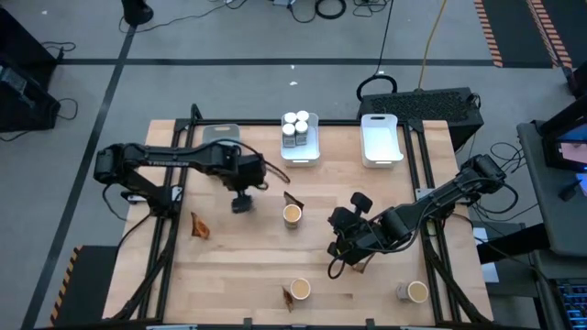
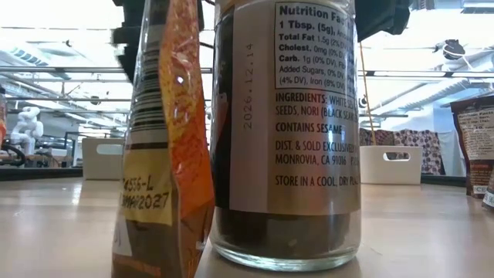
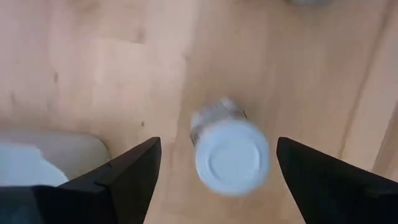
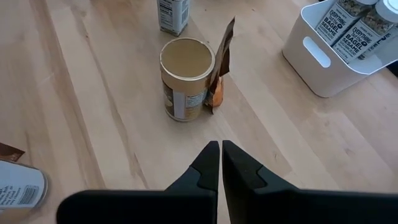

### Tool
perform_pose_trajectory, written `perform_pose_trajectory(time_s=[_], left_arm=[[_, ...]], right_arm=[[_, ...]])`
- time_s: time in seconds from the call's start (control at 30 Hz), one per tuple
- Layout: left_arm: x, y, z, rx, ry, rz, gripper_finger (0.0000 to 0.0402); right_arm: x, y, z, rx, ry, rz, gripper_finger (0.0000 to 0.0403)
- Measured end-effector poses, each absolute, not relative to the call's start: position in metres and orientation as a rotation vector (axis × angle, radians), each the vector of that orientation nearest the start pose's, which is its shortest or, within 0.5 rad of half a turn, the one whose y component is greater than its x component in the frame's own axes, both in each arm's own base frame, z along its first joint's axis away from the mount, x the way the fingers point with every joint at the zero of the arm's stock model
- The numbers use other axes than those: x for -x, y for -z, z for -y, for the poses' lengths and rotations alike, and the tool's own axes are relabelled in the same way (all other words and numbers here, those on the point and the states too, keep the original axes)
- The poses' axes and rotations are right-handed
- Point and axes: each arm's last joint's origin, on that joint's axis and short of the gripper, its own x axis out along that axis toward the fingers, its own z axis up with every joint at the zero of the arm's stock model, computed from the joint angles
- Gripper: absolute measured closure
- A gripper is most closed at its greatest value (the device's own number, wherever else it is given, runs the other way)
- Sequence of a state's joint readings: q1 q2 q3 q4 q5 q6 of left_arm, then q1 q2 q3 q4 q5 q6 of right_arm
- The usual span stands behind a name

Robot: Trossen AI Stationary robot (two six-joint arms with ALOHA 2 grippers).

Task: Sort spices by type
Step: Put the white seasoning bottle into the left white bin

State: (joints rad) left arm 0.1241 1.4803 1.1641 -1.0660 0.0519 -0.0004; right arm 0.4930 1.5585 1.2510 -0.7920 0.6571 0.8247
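The left tool (image 3: 214, 171) hung open over a white-capped jar (image 3: 231, 154) and could knock it over by coming down crooked.

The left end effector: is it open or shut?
Open. The left end effector has its two dark fingers spread wide on either side of a white-capped jar, not touching it.

Both arms are matte black, built of slim tubular links joined by bulkier rounded joint housings. The left arm (image 1: 174, 160) carries pale lettering along its upper link. The right arm (image 1: 440, 197) has thick, knuckle-like joints. Each arm's jaws are flat, dark, wedge-shaped plates tapering to blunt tips.
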Motion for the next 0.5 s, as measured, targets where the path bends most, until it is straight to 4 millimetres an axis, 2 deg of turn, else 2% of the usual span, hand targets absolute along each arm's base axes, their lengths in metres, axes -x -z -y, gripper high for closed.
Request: perform_pose_trajectory(time_s=[0.17, 0.27, 0.37, 0.5], left_arm=[[-0.255, -0.251, -0.016, -0.257, 0.318, -1.459, 0.0081], [-0.252, -0.251, -0.008, -0.449, 0.504, -1.452, 0.0082], [-0.253, -0.251, -0.005, -0.597, 0.564, -1.433, 0.0082], [-0.259, -0.251, -0.007, -0.706, 0.498, -1.406, 0.0082]], right_arm=[[-0.280, -0.269, -0.130, -0.171, 0.509, -0.784, 0.0403], [-0.279, -0.269, -0.130, -0.178, 0.518, -0.788, 0.0403], [-0.279, -0.269, -0.130, -0.181, 0.519, -0.787, 0.0403], [-0.279, -0.269, -0.130, -0.181, 0.520, -0.787, 0.0403]])
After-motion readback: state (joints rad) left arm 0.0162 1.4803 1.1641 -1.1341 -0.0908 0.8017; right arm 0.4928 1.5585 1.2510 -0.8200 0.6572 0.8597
